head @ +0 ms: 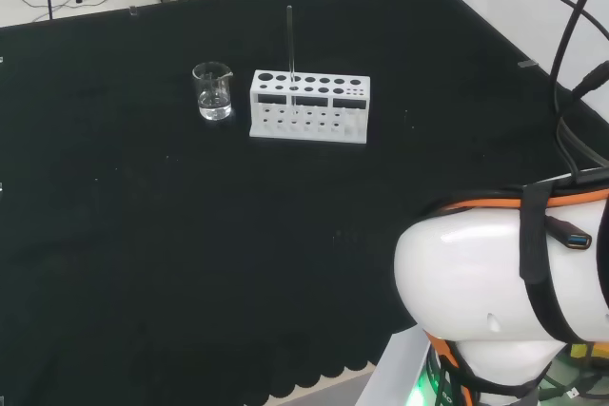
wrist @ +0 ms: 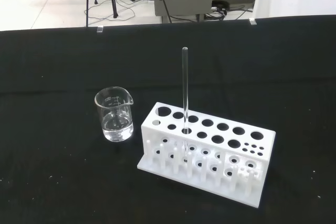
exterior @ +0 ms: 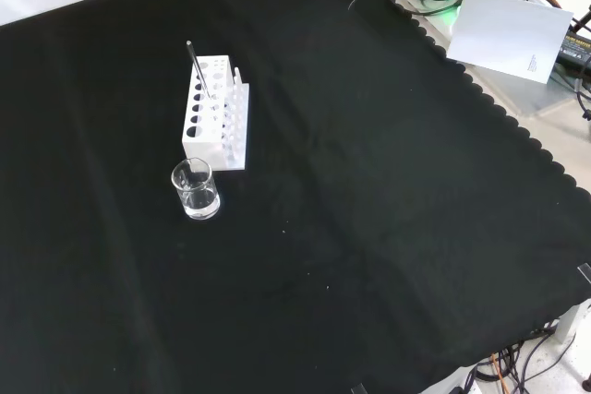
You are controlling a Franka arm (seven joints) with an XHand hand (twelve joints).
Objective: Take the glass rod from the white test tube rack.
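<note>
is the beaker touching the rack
Apart. The wrist view shows black cloth between the beaker and the rack.

My arm link [head: 476,282]: big, white, rounded, glossy. Orange band [head: 533,202] across top, black straps [head: 533,254] over it, black cables [head: 571,73] trailing above. Green glow at base [head: 421,389].

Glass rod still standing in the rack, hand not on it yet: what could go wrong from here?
1. The glass rod is thin and clear, so the hand could easily miss it or knock it sideways.
2. The white rack looks light; a slanted pull might lift or tip it.
3. The beaker with clear liquid stands close beside the rack and could be bumped and spilled.
</note>
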